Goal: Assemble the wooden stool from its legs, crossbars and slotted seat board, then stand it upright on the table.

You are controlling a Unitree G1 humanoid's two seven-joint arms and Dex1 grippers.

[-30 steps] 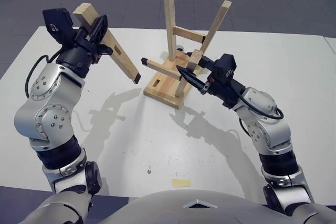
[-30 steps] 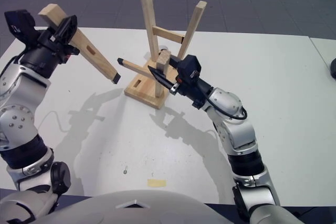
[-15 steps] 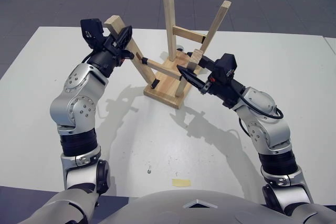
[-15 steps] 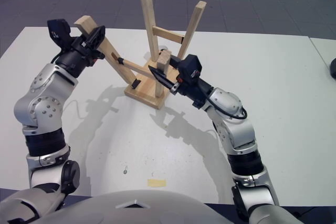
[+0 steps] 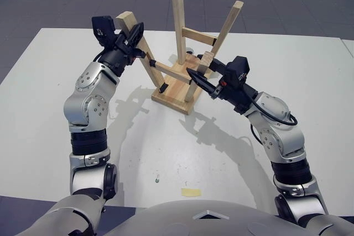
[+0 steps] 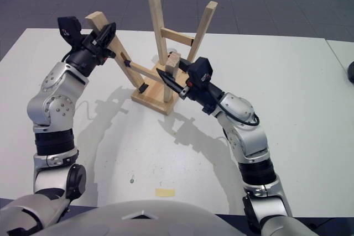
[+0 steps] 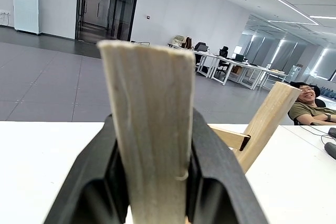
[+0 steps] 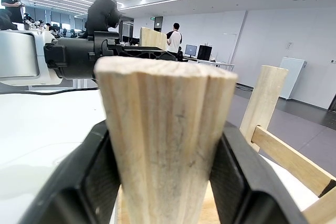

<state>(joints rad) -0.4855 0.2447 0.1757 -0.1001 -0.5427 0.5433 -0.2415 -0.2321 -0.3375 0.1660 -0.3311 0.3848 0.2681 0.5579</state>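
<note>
The left gripper (image 5: 138, 42) was clamped on a leg (image 5: 154, 74) near its top end. Below the fingers the leg slanted down to the seat board (image 5: 172, 95), its foot at the board's near edge. Just under the gripper, a crossbar (image 5: 172, 73) met the leg; whether it sat in the slot I could not tell. The bar's other end ran to the right gripper (image 5: 200, 73), which was closed around the top of a second leg (image 5: 206, 58) that leaned up from the board. Beyond both grippers two more legs (image 5: 178, 20) stood in the board, joined by an upper bar (image 5: 199, 36). The board lay on the table (image 5: 287, 53) between the grippers. Well behind them, toward the robot, lay a screw (image 5: 157, 179) and a piece of tape (image 5: 191, 192).
</note>
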